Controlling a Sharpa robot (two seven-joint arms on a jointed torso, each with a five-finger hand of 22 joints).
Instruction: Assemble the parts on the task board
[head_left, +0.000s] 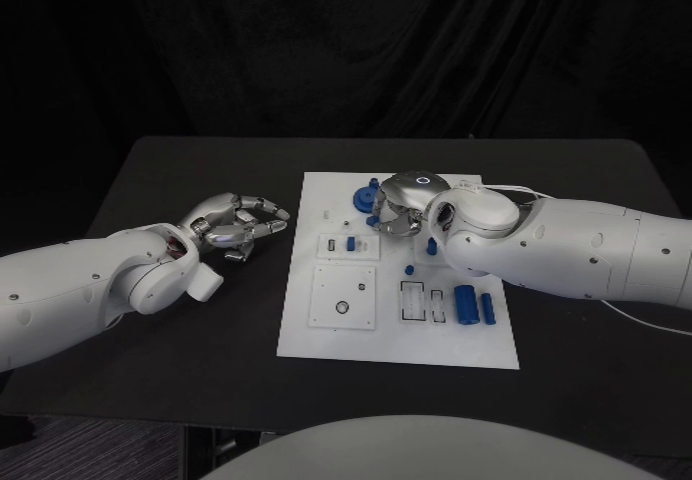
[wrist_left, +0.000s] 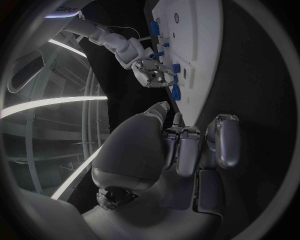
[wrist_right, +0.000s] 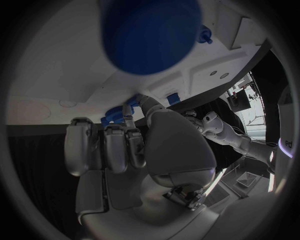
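The white task board lies in the middle of the black table. My right hand is over its far end, fingers pointing down among small blue parts. Its fingertips reach a blue piece; whether they grip it is hidden. A large round blue part stands on the board close to that wrist's camera. Two blue cylinders lie at the board's near right. My left hand hovers off the board's left side, fingers curled in, holding nothing.
A small blue peg and another blue piece sit mid-board. Rectangular slots and a round recess mark the near half. A thin white cable runs along my right arm. Bare black table surrounds the board.
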